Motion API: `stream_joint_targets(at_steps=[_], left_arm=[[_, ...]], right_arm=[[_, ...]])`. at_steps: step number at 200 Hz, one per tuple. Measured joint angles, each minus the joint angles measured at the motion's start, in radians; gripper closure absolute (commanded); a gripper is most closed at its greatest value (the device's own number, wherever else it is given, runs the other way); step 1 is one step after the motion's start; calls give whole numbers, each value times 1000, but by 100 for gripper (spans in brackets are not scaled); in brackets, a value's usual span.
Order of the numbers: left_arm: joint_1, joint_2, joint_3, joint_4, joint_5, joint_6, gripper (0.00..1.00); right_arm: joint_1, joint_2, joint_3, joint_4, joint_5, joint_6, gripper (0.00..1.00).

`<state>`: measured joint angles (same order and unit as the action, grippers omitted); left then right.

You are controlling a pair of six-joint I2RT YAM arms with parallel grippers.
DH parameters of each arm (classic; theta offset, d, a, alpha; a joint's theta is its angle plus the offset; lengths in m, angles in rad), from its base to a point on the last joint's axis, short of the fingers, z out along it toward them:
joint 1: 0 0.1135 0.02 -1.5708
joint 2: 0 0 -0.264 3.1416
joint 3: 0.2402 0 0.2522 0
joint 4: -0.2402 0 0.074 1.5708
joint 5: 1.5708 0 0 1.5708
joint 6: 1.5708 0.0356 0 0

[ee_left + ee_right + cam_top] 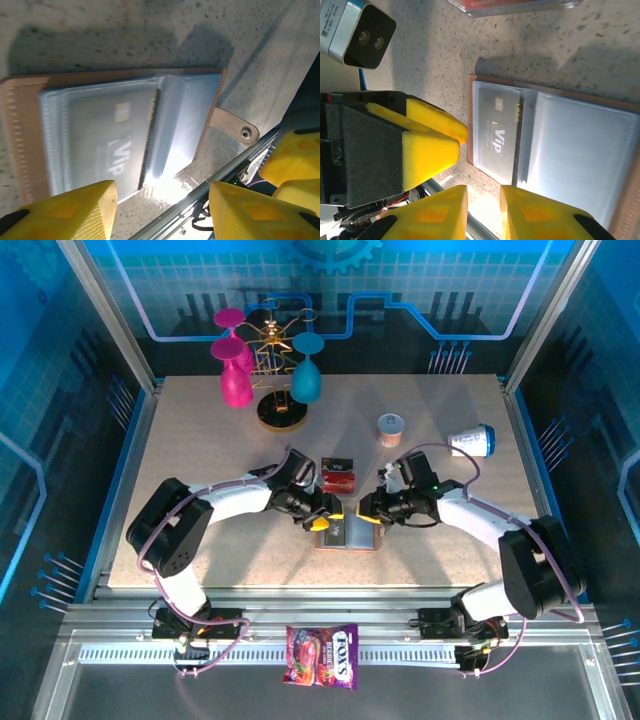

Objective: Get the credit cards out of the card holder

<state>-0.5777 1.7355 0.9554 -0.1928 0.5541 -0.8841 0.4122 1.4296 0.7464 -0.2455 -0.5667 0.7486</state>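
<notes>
— Well, whereabouts?
— Card holder spread open, flat on the table. One credit card tucked under its clear pocket, VIP mark showing through.
— Claws?
— Left gripper parted wide, empty, by the holder's left edge. Right gripper barely parted, empty, above the holder's right half.
— Handling?
— Likely light, stiff, slick plastic, hard to pinch flat. Best to pin the soft holder and draw out by the card's exposed edge.
</notes>
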Motion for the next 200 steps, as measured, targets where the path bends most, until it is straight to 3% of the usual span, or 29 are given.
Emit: stream_joint_targets(at_steps=[104,200], left_arm=[[48,-67,-149,104,-1,-16,49],[50,-67,-199,173,0,-60,63]], right_arm=[[126,139,86,2,17,27,76],[163,220,108,-38,29,20,77]])
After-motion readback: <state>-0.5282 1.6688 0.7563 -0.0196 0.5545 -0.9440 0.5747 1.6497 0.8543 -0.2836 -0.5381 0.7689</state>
